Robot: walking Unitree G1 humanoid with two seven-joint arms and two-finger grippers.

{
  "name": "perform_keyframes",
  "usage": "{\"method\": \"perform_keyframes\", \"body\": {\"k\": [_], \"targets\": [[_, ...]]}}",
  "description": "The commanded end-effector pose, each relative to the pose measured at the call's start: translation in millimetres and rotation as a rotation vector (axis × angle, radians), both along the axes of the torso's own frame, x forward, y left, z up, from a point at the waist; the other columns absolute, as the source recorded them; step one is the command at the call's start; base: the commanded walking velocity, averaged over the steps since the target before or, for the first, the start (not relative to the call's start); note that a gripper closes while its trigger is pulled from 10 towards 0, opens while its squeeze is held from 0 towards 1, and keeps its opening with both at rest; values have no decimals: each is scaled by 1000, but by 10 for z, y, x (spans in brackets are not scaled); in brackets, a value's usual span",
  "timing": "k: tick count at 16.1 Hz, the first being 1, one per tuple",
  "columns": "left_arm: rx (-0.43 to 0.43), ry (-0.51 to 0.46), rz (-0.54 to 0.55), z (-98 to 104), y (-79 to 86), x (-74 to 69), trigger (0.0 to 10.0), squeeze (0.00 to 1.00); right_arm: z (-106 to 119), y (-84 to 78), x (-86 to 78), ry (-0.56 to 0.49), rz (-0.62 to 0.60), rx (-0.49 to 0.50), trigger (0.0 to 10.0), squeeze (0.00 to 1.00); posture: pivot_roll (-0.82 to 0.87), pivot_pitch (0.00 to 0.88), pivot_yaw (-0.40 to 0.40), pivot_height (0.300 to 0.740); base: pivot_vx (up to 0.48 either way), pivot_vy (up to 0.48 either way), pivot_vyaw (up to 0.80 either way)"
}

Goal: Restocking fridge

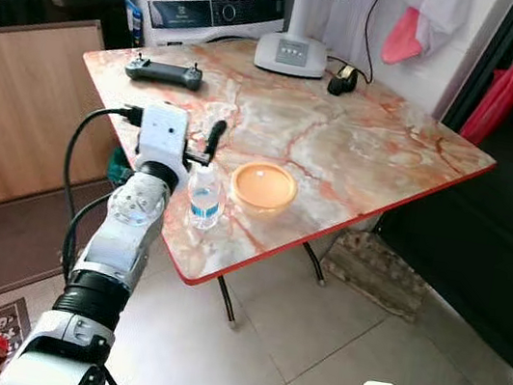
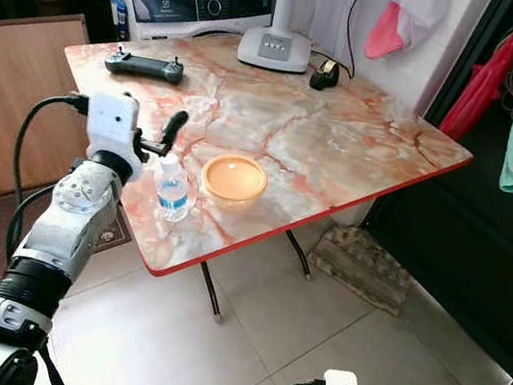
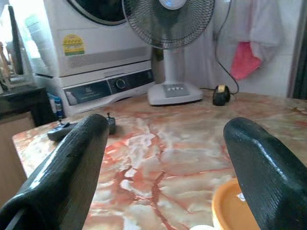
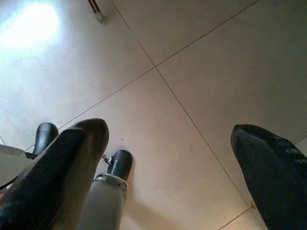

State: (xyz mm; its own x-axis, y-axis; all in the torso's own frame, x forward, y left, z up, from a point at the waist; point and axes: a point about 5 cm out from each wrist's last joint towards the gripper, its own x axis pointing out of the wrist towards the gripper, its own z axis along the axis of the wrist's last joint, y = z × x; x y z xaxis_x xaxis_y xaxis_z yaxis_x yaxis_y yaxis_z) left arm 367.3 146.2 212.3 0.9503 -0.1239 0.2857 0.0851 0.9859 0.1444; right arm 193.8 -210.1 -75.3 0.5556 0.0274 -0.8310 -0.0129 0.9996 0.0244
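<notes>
Down low, the right end effector (image 4: 168,167) hangs over the floor (image 4: 192,72) with its two black fingers spread wide. It holds nothing.

Up by the near edge of the desk (image 1: 372,142), the left end effector (image 3: 168,158) is open too. Its fingers (image 1: 215,135) sit just above and behind the small water bottle (image 1: 205,196), and nothing is between them.

The bottle stands up straight near the front corner of the desk. It is clear plastic with a blue label and a white cap. It looks small and light. The plastic is thin, so I think it would squash if squeezed hard, and it is smooth, so it may slip. The best place to hold it looks like the middle, around the label.

Just beside the bottle is an orange bowl (image 1: 263,187).

Farther back lie a dark controller (image 1: 163,71), a fan's white base (image 1: 291,53), and a small black thing (image 1: 343,79).
</notes>
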Motion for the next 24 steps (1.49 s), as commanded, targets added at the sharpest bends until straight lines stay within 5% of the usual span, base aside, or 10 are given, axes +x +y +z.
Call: {"method": "perform_keyframes", "body": {"k": [1,18,22,24], "targets": [[11,-10,-21,25,-33,-23,10000,0,-10,-12,-23,10,-6,3,10000,0,92,0,-55,740,0,0,0],[40,-32,-82,69,-110,-68,10000,0,-16,-6,-33,25,30,-1,10000,0,92,0,-54,740,201,0,0],[119,-96,-36,390,-126,-52,10000,0,-16,-4,-31,26,28,-2,10000,0,94,0,-52,740,0,0,0],[102,-31,-71,544,-176,-38,10000,0,-16,-1,-31,27,28,-1,10000,0,99,0,-49,740,0,0,0]]}}
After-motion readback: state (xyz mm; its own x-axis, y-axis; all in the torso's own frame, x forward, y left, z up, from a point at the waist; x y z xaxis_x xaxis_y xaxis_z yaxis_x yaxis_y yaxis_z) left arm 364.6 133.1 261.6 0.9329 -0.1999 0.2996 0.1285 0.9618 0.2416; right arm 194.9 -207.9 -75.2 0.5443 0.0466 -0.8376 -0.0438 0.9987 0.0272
